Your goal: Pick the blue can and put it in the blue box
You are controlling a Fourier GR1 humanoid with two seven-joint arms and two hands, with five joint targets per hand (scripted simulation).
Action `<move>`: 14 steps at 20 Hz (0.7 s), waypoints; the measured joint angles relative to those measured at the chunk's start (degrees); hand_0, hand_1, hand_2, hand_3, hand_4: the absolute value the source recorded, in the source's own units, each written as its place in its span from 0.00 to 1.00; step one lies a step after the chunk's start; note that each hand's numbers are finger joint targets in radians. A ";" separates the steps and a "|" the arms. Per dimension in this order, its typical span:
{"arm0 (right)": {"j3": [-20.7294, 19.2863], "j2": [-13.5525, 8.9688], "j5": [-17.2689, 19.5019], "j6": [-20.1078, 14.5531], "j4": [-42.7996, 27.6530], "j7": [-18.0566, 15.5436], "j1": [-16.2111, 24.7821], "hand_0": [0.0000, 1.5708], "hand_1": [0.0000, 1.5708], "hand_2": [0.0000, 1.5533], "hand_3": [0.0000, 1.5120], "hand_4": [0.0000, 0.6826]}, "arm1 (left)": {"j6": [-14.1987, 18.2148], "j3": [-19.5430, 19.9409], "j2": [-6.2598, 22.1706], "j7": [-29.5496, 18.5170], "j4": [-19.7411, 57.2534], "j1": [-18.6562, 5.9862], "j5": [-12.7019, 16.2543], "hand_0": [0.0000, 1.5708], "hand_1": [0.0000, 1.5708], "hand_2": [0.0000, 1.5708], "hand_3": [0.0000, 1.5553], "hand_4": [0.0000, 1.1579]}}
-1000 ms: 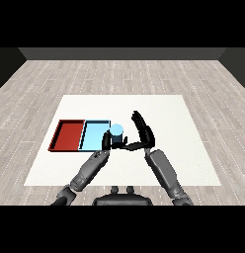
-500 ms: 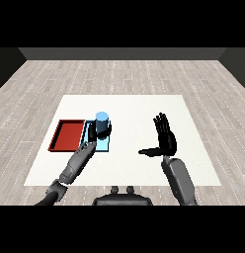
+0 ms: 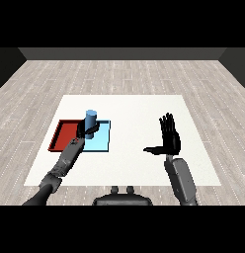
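Head view: blue can (image 3: 90,118) upright over the blue tray (image 3: 101,142) — my left hand (image 3: 85,131) fingers curl round it; right hand (image 3: 169,138) raised, fingers spread.

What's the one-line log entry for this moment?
left robot hand: curled round blue can | can: upright, over blue tray | right robot hand: open, holds nothing | red tray: beside blue tray

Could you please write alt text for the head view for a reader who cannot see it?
The robot's left hand is curled round a blue can over the light blue tray, which lies right of a red tray on a white table. The right hand is raised over the table, fingers straight, holding nothing.
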 measured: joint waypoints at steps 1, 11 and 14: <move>-0.01 0.49 0.10 -0.32 0.53 0.10 -0.43 0.00 0.00 0.00 0.00 0.00 | -0.87 0.31 0.00 -0.13 2.59 -0.73 -0.29 1.00 1.00 1.00 0.96 0.90; -4.27 0.40 -2.13 2.25 8.19 -2.11 -2.21 0.00 0.00 0.00 0.00 0.00 | 0.14 2.87 -5.30 1.20 23.45 -7.53 -2.51 0.73 0.73 0.72 0.68 0.77; -4.91 0.18 -2.98 3.00 7.68 -1.94 -1.43 0.00 0.00 0.00 0.00 0.00 | -0.12 5.32 -5.88 0.78 25.82 -7.20 -0.84 0.70 0.70 0.69 0.62 0.44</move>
